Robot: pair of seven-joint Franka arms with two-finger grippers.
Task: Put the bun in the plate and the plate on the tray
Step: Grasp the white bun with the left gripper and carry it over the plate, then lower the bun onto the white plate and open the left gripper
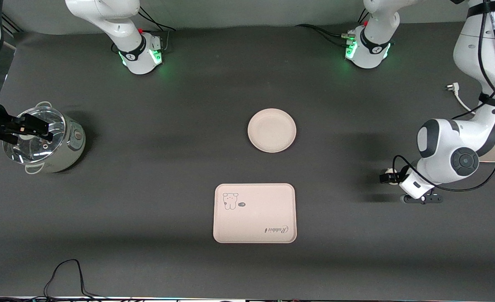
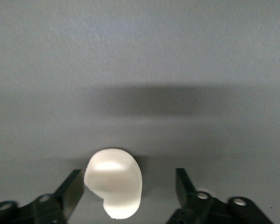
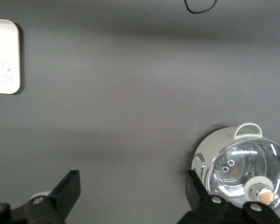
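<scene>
The bun (image 2: 114,182) lies on the dark table between the open fingers of my left gripper (image 2: 128,173), close against one finger and apart from the other. In the front view my left gripper (image 1: 392,177) is low over the table at the left arm's end, and it hides most of the bun. The plate (image 1: 271,130) sits empty at mid-table. The tray (image 1: 254,213) lies nearer the front camera than the plate, and its corner shows in the right wrist view (image 3: 4,56). My right gripper (image 1: 42,128) is open and empty over the pot.
A cream-white pot with a glass lid (image 1: 42,142) stands at the right arm's end and also shows in the right wrist view (image 3: 242,172). A black cable (image 1: 63,272) loops near the table's front edge. A white plug and cord (image 1: 454,90) lie by the left arm.
</scene>
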